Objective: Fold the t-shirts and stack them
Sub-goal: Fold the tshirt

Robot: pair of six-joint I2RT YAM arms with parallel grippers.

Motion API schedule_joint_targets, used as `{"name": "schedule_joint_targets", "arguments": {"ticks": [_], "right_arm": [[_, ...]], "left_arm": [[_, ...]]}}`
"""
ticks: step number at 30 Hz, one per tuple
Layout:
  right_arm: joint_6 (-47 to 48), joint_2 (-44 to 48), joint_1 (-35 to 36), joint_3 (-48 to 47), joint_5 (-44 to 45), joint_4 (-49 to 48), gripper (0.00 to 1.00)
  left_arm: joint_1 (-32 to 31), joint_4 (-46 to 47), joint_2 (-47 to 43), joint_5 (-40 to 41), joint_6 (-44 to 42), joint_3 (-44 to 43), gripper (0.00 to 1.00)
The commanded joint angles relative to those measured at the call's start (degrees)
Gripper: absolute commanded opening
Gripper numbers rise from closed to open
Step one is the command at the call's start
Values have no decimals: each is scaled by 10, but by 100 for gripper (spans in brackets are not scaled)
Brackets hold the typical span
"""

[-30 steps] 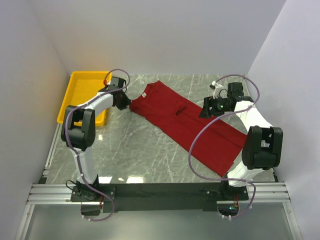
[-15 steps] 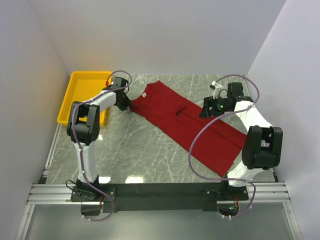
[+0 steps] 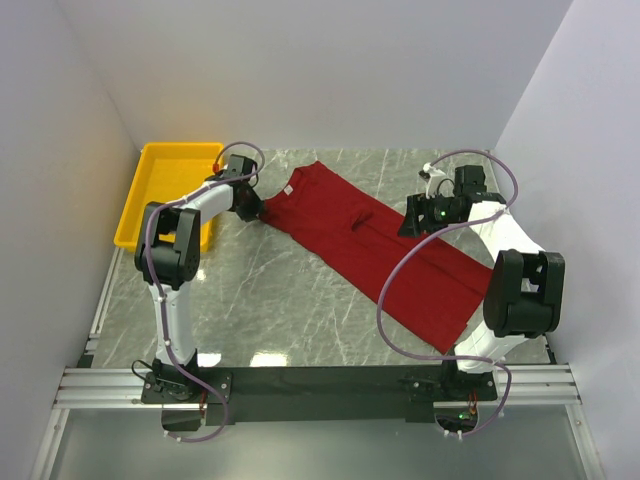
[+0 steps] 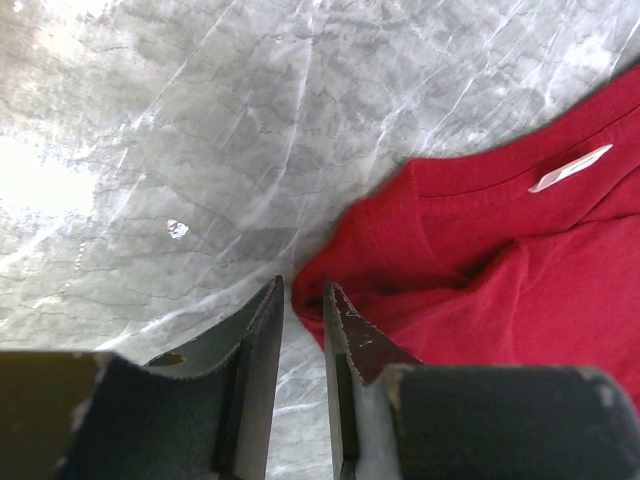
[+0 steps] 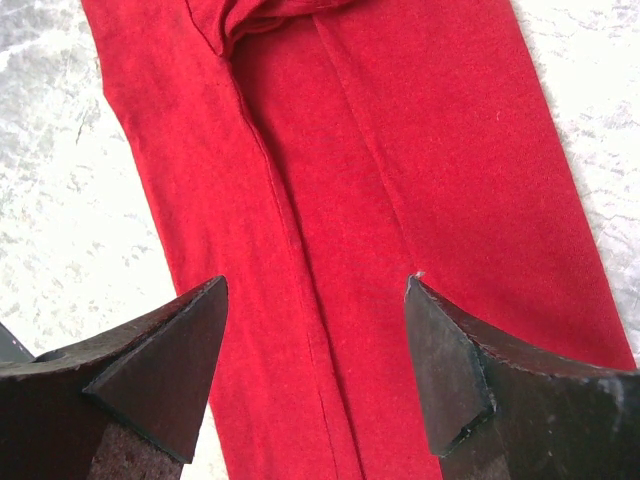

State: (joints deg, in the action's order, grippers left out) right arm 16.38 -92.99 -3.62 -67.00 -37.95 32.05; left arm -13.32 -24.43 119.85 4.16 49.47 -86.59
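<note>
Quick status from my end of the remote session. The red t-shirt [image 3: 370,245] is lying flat on the marble table [image 3: 270,300], folded lengthwise into a long strip. It runs diagonally from the neck end at the back left down to the hem at the near right. In the left wrist view the collar is towards the top right, with the little white label [image 4: 570,167] showing inside it.

The left tool [image 4: 303,292] is down at the neck-end corner of the shirt, on its left side. Its two fingers are pulled close together with only a thin slit between them, and the cloth's edge comes right up to the tips. I can see grey table through the lower part of the slit, so I honestly can't tell whether it has any cloth pinched or is just sitting against the edge.

The right tool [image 5: 316,282] is over the middle of the strip, on the far right edge as the overhead camera sees it. It's spread wide with nothing in it, and the wrist camera shows the shirt's long fold lines between the two fingers. It looks to be hanging above the cloth, not touching it.

The yellow bin [image 3: 165,180] sits at the back left of the table, just beside the left arm and apart from the shirt.
</note>
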Motion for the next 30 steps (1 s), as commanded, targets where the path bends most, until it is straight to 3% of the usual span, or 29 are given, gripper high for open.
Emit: {"name": "schedule_joint_targets", "arguments": {"ticks": [1,10,20,30], "right_arm": [[2,0,3,3,-2,-15,78],[5,2,3,5,-1,-16,78],[8,0,3,5,-1,-15,78],[14,-1,3,7,0,-12,78]], "left_arm": [[-2,25,6,-13,21,-3,29],[-1,39,17,-29,38,2,26],[13,32,-13,-31,2,-10,25],[27,29,5,-71,-24,-41,17]]}}
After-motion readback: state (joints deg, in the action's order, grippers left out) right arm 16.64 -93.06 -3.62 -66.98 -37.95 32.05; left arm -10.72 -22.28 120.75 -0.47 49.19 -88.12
